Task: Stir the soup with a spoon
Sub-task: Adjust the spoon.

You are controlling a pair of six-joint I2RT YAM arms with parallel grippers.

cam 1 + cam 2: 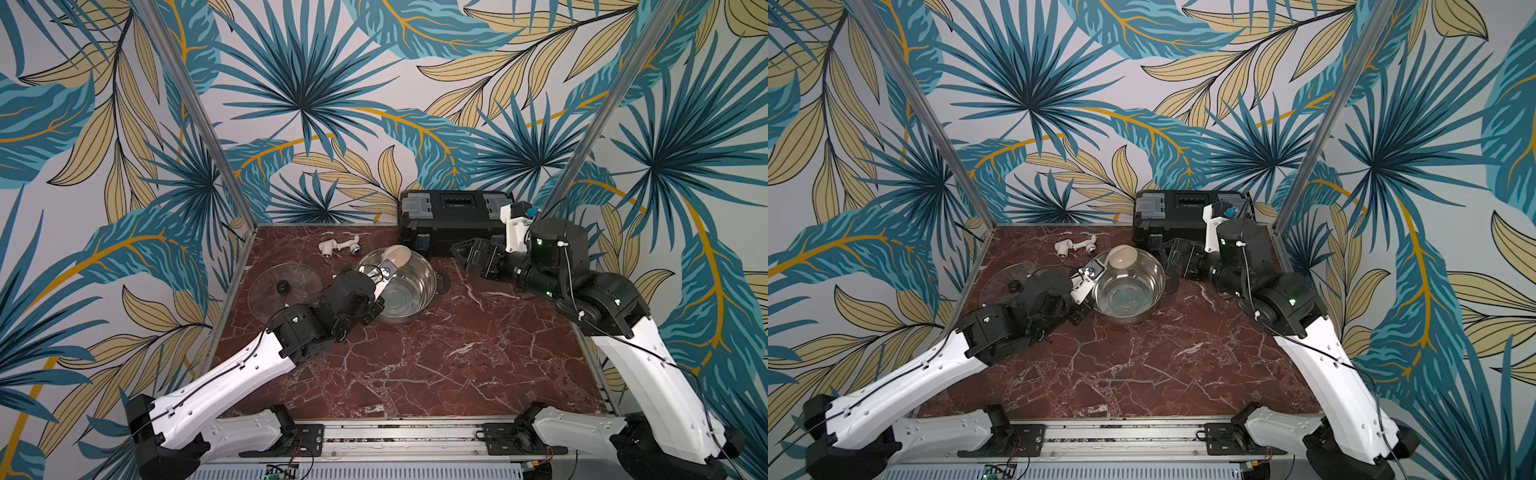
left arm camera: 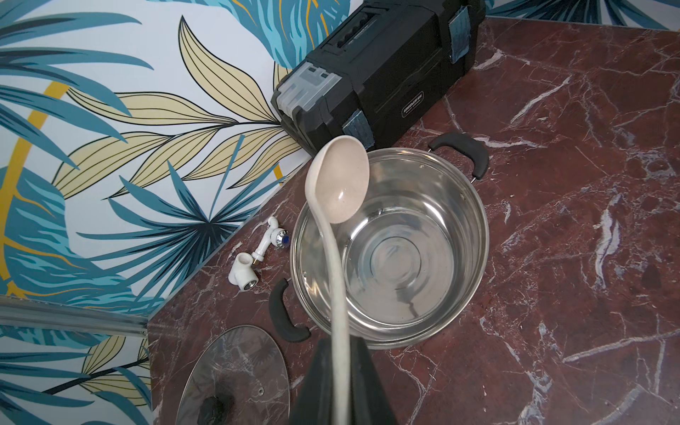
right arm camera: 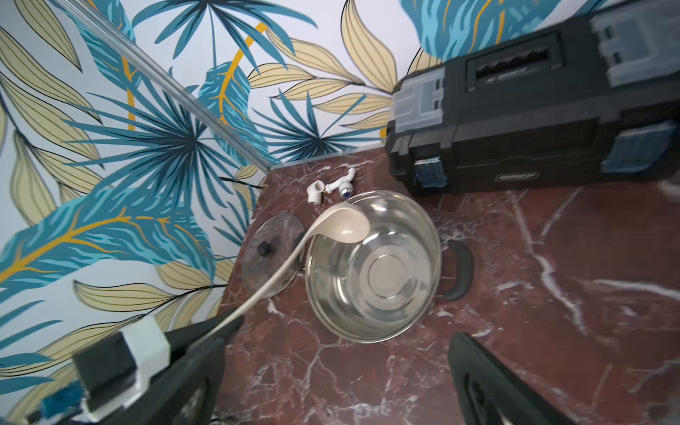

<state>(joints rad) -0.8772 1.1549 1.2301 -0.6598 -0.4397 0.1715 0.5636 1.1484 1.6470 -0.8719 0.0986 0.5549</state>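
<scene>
The left hand [image 2: 340, 368] is grasping the single spoon [image 2: 340, 180] by its handle, bowl at the one pot's [image 2: 474, 235] far rim; the right hand [image 1: 463, 259] (released, empty) is hovering beside it; one lid [image 1: 270, 286] is lying nearby.

matt speckled plastic: spoon [image 2: 340, 176] in left gripper [image 2: 340, 344]; mirror-polished steel: pot [image 2: 460, 228] ahead of it; clear glass: lid [image 2: 235, 364]; glossy marble-look: tabletop [image 2: 552, 257]
</scene>
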